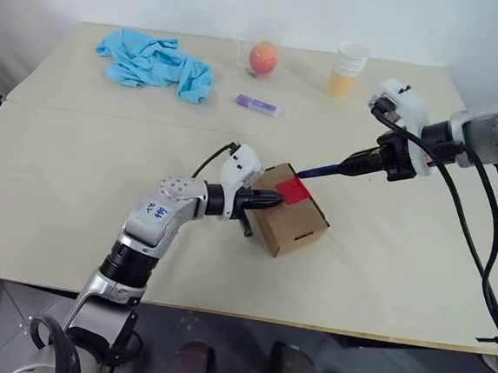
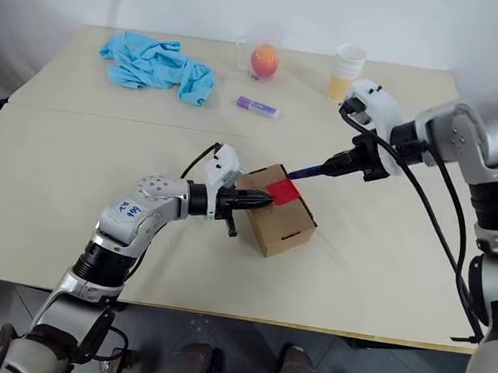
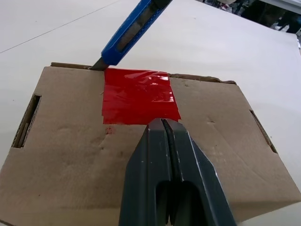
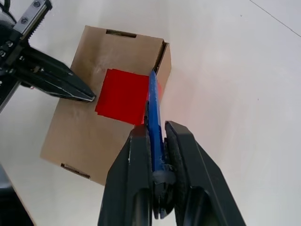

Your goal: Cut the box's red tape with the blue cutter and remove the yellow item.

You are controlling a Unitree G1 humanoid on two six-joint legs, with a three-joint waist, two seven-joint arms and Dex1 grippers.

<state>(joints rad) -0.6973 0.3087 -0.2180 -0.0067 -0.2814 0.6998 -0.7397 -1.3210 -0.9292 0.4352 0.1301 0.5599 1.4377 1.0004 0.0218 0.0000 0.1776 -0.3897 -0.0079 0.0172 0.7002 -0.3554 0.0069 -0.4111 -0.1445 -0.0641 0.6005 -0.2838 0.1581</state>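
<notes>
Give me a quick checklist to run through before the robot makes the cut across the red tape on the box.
1. Blue cutter gripped in right gripper: ok.
2. Cutter tip at the edge of the red tape, at the flap seam: ok.
3. Left gripper shut, tips pressing on the box top beside the tape: ok.
4. Left gripper out of the blade's line: cannot tell.
5. Tape already cut: not ok, appears whole.
6. Yellow item inside: cannot tell, box closed.
</notes>
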